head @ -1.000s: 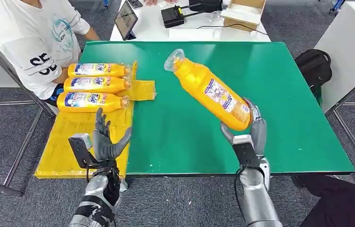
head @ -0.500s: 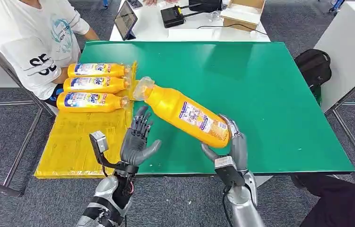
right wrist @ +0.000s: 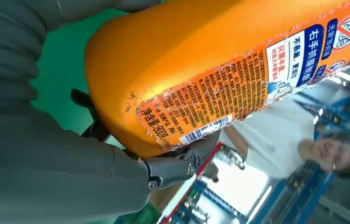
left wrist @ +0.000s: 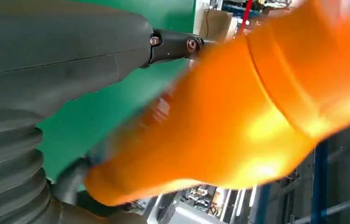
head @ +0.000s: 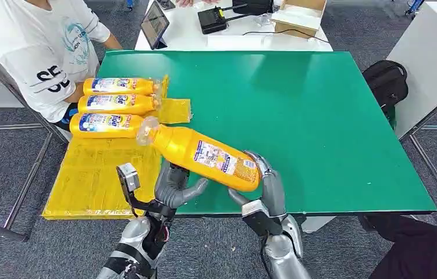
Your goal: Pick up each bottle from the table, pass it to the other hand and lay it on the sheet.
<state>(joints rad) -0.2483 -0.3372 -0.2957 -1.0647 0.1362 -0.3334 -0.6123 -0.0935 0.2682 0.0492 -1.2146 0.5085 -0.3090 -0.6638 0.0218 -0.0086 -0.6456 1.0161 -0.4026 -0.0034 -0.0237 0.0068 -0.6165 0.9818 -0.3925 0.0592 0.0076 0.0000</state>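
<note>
Moved: orange bottle [head: 201, 154] carried lower and further toward the yellow sheet than half a second ago, mouth now just beside the nearest laid bottle; left hand [head: 172, 185] brought up beneath its neck end
Table [head: 320, 116]: green top, sheet lying along its left edge
Yellow sheet [head: 88, 174]: flat, partly overhanging the table's left side
Person [head: 41, 52]: seated beside the sheet, white shirt with dark print
Held bottle: tilted, clear mouth toward the sheet, base toward the right hand; above the table's near edge, off the surface
Label on held bottle: blue, white and red with Chinese characters; in the right wrist view "800" beside a barcode, remaining small print too fine to read
Laid bottles [head: 120, 104]: three in a row on the sheet's far end, side by side, mouths toward the table; blue labels, wording not clearly legible
Right hand [head: 262, 189]: wrapped around the bottle's base, gripping it
Left hand: under the bottle near its shoulder, fingers hidden behind it; grip or mere touch cannot be told
</note>
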